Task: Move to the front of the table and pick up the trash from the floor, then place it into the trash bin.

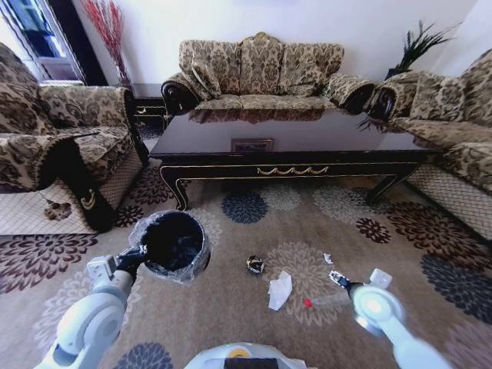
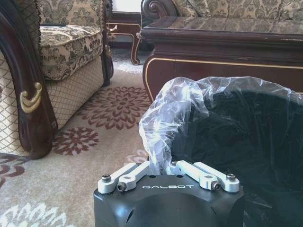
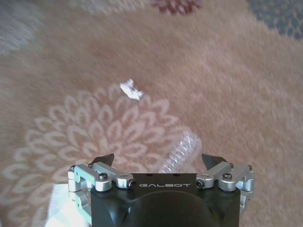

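The dark glossy table stands ahead across the carpet. My left gripper is shut on the rim of the black trash bin with its clear bag; the left wrist view shows the gripper pinching the bag at the trash bin rim. Trash lies on the floor: crumpled white paper, a clear bottle with a red cap, a black-yellow round piece and a tiny white scrap. My right gripper hangs open just over the bottle, the scrap beyond it.
Patterned sofas ring the table: an armchair to the left, a long sofa behind, another sofa to the right. A small framed item lies on the table. Floral carpet spreads between me and the table.
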Motion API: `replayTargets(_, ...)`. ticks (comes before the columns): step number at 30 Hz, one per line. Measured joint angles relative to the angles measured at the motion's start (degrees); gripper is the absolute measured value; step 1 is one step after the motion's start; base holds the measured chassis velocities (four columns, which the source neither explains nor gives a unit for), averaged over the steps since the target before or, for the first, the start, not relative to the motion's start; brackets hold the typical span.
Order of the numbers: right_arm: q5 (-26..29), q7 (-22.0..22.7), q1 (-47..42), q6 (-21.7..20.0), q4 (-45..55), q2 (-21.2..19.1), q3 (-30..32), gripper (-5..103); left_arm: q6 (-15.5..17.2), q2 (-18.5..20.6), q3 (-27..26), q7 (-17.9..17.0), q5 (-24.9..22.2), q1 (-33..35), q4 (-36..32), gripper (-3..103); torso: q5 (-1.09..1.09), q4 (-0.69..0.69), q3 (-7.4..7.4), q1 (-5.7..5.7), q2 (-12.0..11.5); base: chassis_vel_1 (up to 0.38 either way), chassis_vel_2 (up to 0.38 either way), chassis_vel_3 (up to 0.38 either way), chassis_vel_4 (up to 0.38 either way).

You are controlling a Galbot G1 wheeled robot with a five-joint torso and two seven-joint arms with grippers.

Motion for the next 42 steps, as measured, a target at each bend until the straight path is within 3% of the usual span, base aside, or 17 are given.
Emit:
replayTargets(10,3.2,2.9,10.2,-0.8,-14.2,6.4,-2.2,100,0.0,0.2,-1.9,-0.2,-0.2,1.8,-1.3,4,0.0,0.01,0.0,0.0,0.0,0.0,0.0,0.0,0.0)
replayTargets(21,1.2,1.6,15.6,-1.1,-25.9,8.8,-2.4,100,0.2,0.4,-2.8,-0.6,-0.2,3.2,-1.7,4,-0.01,0.0,0.0,0.0,0.0,0.0,0.0,0.0,0.0)
replayTargets(30,-1.6,0.8,17.7,0.1,-33.0,14.6,-0.2,100,0.2,-0.3,-2.2,-0.8,0.3,3.6,-1.7,4,0.01,0.0,0.0,0.0,0.0,0.0,0.0,0.0,0.0)
replayTargets(42,-5.0,-4.4,19.3,1.7,-39.4,13.3,-0.3,100,0.2,-0.2,-3.0,-0.8,0.5,5.0,-2.6,4,0.0,0.01,0.0,0.0,0.0,0.0,0.0,0.0,0.0)
